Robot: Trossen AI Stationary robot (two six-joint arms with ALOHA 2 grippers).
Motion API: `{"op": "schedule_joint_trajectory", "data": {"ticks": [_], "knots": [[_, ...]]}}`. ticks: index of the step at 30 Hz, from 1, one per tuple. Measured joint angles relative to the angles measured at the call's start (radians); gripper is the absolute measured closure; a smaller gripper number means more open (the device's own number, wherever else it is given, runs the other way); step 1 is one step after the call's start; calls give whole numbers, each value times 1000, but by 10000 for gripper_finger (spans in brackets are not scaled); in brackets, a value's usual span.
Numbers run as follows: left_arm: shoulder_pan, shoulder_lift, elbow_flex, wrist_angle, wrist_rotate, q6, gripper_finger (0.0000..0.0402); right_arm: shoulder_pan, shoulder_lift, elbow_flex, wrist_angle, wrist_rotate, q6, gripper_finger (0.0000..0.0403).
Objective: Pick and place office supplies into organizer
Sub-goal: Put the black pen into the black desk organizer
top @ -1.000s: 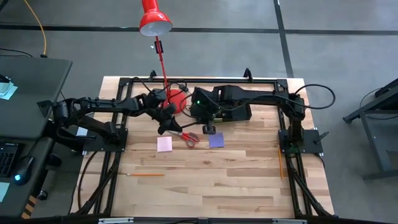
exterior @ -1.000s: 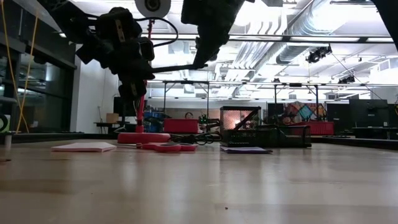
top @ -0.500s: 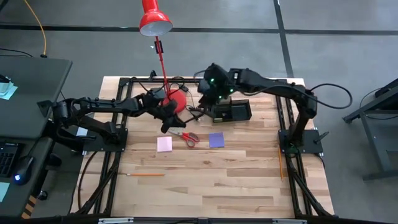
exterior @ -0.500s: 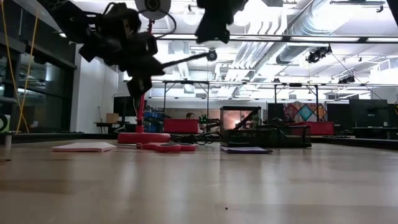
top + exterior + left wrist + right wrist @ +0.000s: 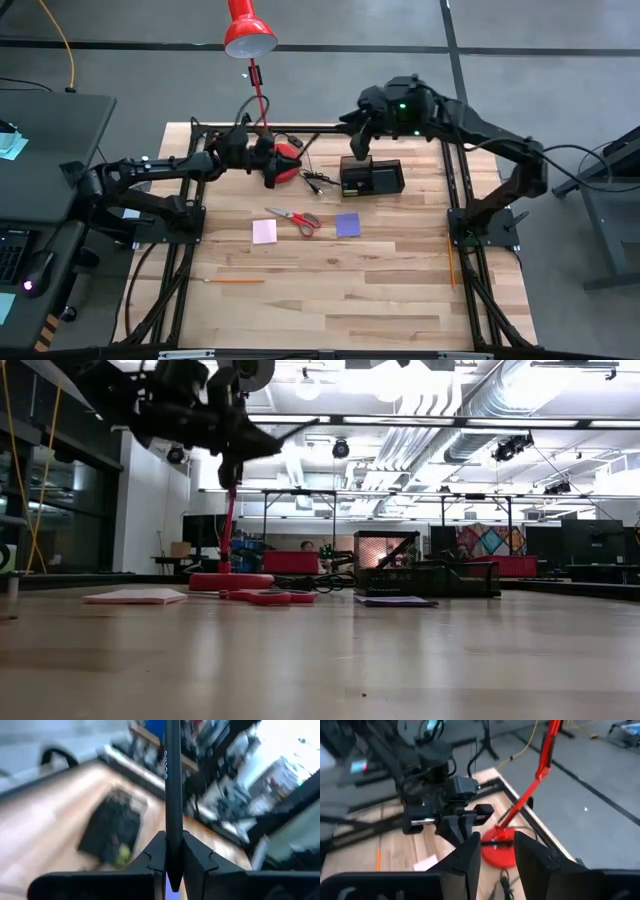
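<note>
While the left gripper (image 5: 173,865) stays clenched on the black pen (image 5: 173,795), it should carry it toward the organizer (image 5: 372,178) at three o'clock, tip down over an empty compartment, clear of the right gripper (image 5: 495,852), whose fingers stand apart, empty.

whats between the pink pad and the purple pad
The red-handled scissors lie between the pink pad and the purple pad, seen in the high view.

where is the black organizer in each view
high view: organizer at the table's back middle, below the right gripper.
low view: organizer right of centre, far back.
left wrist view: blurred dark organizer, beyond the held black pen.
right wrist view: not in it.
shared landmark: red lamp base.
</note>
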Motion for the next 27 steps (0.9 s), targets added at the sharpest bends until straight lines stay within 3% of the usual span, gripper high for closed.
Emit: {"op": "schedule_joint_trajectory", "data": {"ticks": [4,14,20,27], "knots": [[0,-52,1,56,-75,-9,382,1,-70,-144,156,13,65,297],[-14,-246,-76,19,-253,-12,382,-2,-185,-655,878,-26,220,297],[-13,-296,-125,23,-274,-19,382,-2,-145,-745,1121,-19,190,283],[-15,-296,-126,127,-280,13,382,-2,-40,-747,1286,-22,247,208]]}}
